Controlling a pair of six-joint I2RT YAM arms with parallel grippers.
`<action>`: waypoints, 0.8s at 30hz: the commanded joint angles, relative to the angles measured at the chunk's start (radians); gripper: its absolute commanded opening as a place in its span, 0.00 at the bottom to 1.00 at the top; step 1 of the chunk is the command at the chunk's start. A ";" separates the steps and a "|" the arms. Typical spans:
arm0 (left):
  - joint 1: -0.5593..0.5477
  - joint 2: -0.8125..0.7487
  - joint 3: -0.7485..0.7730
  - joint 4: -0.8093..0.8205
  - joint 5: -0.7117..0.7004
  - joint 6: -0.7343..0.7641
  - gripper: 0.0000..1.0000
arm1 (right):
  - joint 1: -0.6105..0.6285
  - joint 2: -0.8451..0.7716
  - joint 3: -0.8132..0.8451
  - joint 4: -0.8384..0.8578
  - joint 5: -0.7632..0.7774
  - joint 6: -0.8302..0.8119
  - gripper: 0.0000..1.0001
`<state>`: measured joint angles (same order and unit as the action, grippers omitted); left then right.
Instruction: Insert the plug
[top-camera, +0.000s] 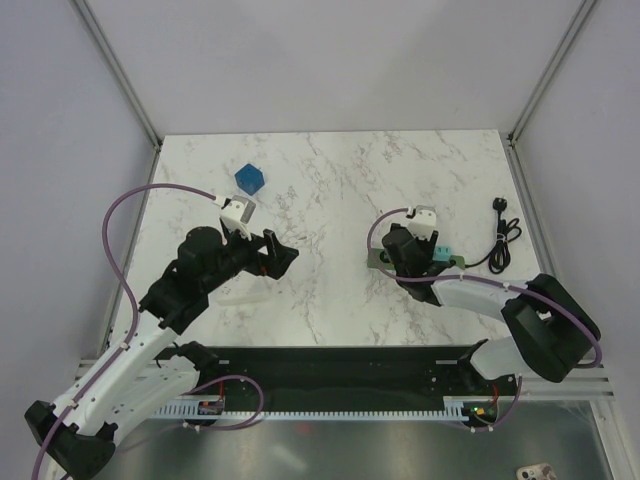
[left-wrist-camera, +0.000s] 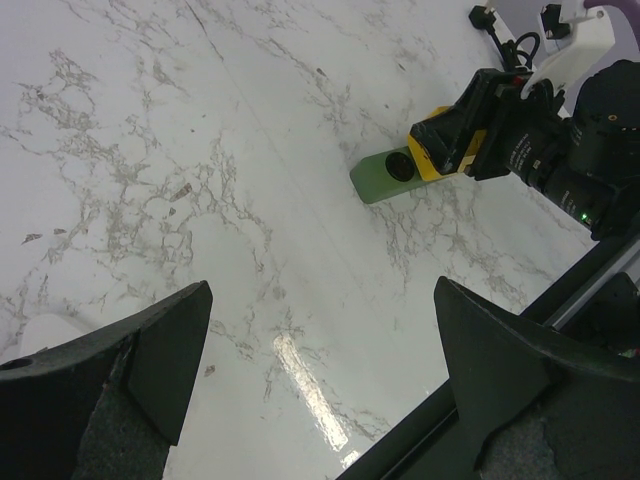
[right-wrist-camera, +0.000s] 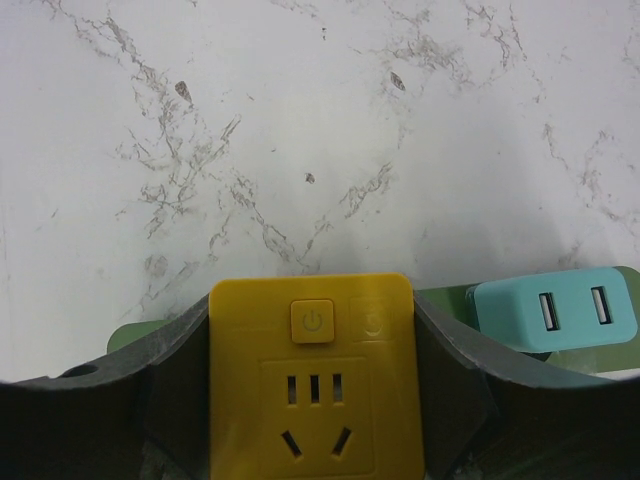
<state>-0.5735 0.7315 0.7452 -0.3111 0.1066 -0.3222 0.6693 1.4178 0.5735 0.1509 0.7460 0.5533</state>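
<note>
- So, right tool (right-wrist-camera: 312, 385) is clamped on the yellow plug (right-wrist-camera: 312, 330), sitting over the green strip (left-wrist-camera: 378, 182) beside a teal adapter (right-wrist-camera: 555, 310).
- Left tool (left-wrist-camera: 320, 330) wide open, empty, above the surface (left-wrist-camera: 200, 150).

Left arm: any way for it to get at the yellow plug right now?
Probably not. The right gripper is clamped on both sides of the plug at the green socket strip. The left gripper hangs open with nothing between them, but it has no free side to grip.
</note>
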 joint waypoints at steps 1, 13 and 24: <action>0.003 -0.004 -0.003 0.041 -0.013 0.014 1.00 | 0.030 0.108 -0.024 -0.148 -0.215 0.165 0.00; 0.003 -0.004 0.012 0.038 -0.019 0.017 1.00 | 0.001 -0.057 0.256 -0.415 -0.131 0.021 0.72; 0.003 -0.040 0.006 0.041 -0.031 0.023 1.00 | -0.053 -0.082 0.548 -0.709 -0.129 -0.049 0.84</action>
<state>-0.5735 0.7136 0.7448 -0.3099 0.0868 -0.3222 0.6178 1.3540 1.0634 -0.4301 0.6273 0.5240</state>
